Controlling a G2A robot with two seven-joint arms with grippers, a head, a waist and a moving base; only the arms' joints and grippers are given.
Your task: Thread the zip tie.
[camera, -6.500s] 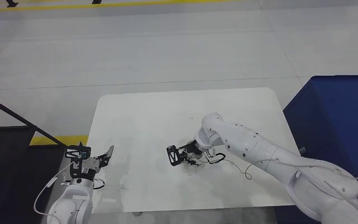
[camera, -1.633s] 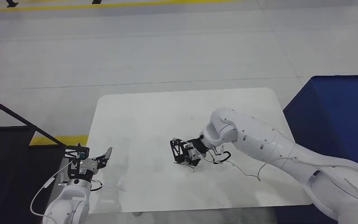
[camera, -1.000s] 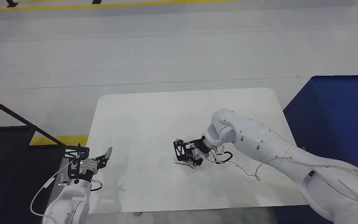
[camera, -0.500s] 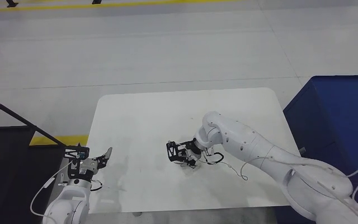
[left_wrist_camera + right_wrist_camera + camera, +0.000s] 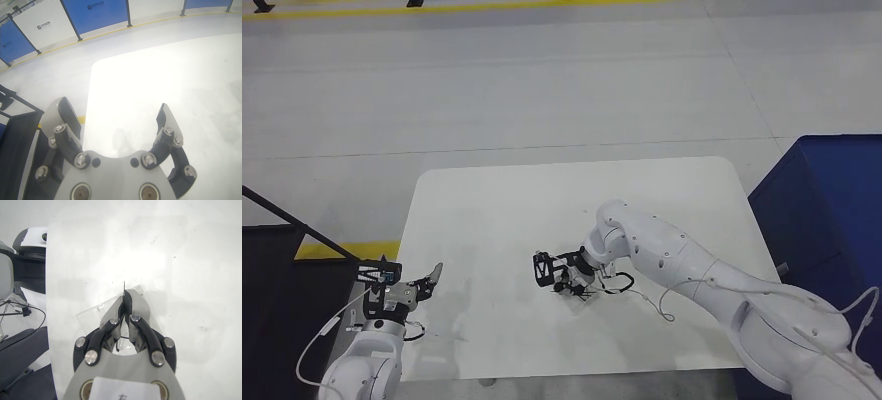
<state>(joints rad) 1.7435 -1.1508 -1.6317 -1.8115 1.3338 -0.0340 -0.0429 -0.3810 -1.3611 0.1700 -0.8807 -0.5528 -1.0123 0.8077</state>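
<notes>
One zip tie [image 5: 124, 285], thin and black, is pinched between the two fingers [image 5: 132, 302] of the right gripper [image 5: 124, 293], which are clenched on it. A short tip of the strap sticks out past the fingertips, and another stretch shows under the gripper's body, between the finger links. This gripper hangs low over one clear plastic plate [image 5: 88, 317] lying flat on the white bench [image 5: 170, 256]. The plate carries one small loop-shaped mark or slot near its edge, just beside the fingers; whether the strap touches the plate cannot be told. In the top view the right gripper [image 5: 542, 272] sits near the middle of the bench, somewhat toward the robot's side.

The left gripper [image 5: 115, 117] is at the bench's left edge [image 5: 432, 278], well apart from the zip tie, its two fingers [image 5: 69, 117] spread wide and holding nothing.

One blue cabinet [image 5: 832, 220] stands just beside the bench's right side
</notes>
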